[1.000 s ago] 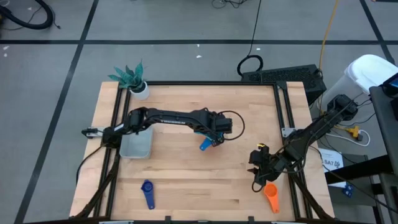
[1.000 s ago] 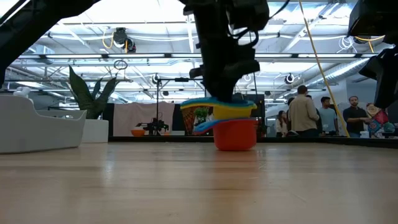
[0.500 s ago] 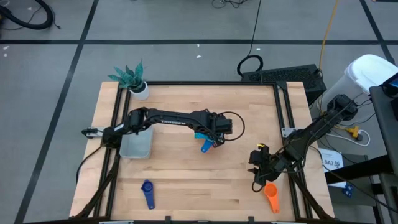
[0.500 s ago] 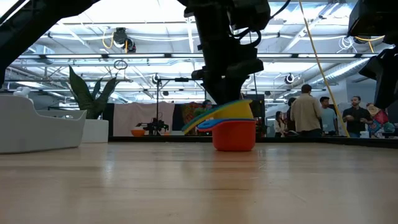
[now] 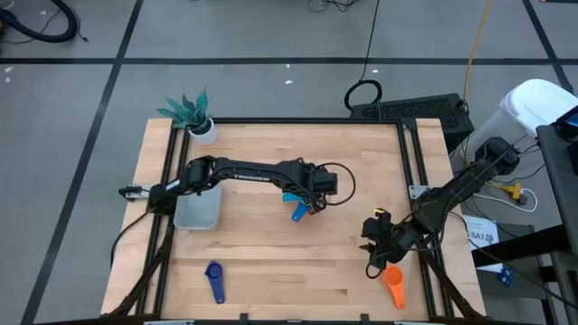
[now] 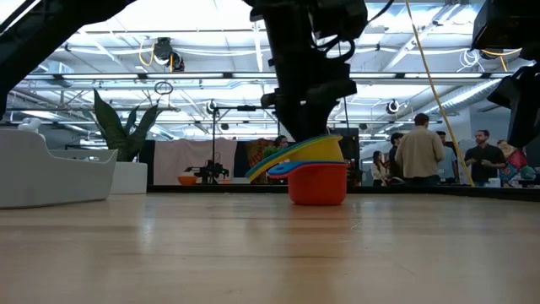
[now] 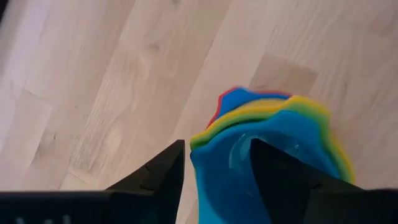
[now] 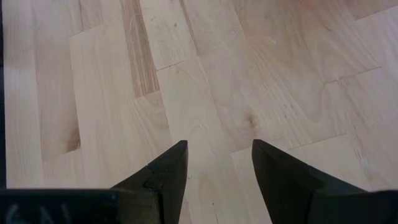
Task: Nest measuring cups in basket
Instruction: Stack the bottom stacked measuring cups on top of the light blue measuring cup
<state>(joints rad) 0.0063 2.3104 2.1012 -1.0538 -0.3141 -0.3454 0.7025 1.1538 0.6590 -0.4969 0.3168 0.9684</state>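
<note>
Nested plastic measuring cups, red bowl lowest, stand mid-table on bare wood, well clear of edges, at three o'clock from the pale grey-blue rectangular basket. Left gripper straddles the top blue cup's rim, fingers parted. Right gripper gapes empty near five o'clock.

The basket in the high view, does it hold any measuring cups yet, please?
No, the basket looks empty, while the nested stack sits on the table.

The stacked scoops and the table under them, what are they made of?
The stacked scoops look like moulded plastic: bright solid colours, smooth, slightly glossy, thin rims. The table looks like pale wood, probably sealed: visible grain and joined planks with a soft sheen.
</note>
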